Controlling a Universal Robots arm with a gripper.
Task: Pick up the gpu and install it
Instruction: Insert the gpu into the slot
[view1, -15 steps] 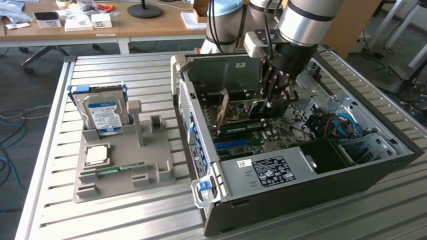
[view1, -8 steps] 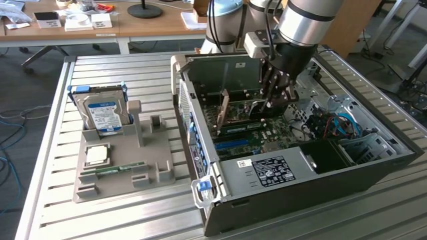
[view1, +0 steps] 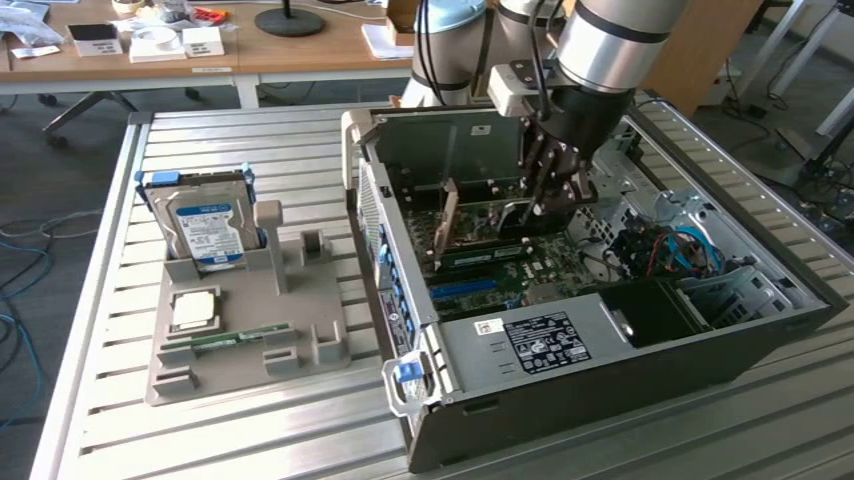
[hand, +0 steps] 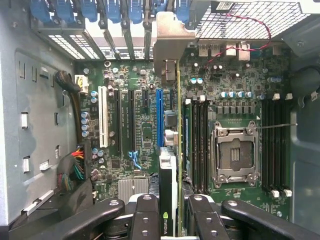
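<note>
Gpu hangs inside the open computer case, clamped edge-down in the gripper, whose jaws are drawn narrow on the card. In the exterior view the arm reaches straight down into the far half of the case, and the card stands upright under it, just above the motherboard. Its long axis runs across the case, with the metal bracket end toward the exterior view's left, by the case's rear wall. Well apart from the case, at the exterior view's left, a grey fixture carries the hard drive.

In the wrist view the camera looks down along the card. The fingers of the gripper press on both faces of the gpu, so the card shows as a thin line: its green board edge running away from the fingers to the metal bracket. That line is parallel to the blue slot and lies just beside it, on the side toward the empty CPU socket. The bracket reaches the row of rear openings in the case wall. Judging from this, the card is aligned in direction with the slot, though whether it sits exactly over it or slightly to one side cannot be told.
</note>
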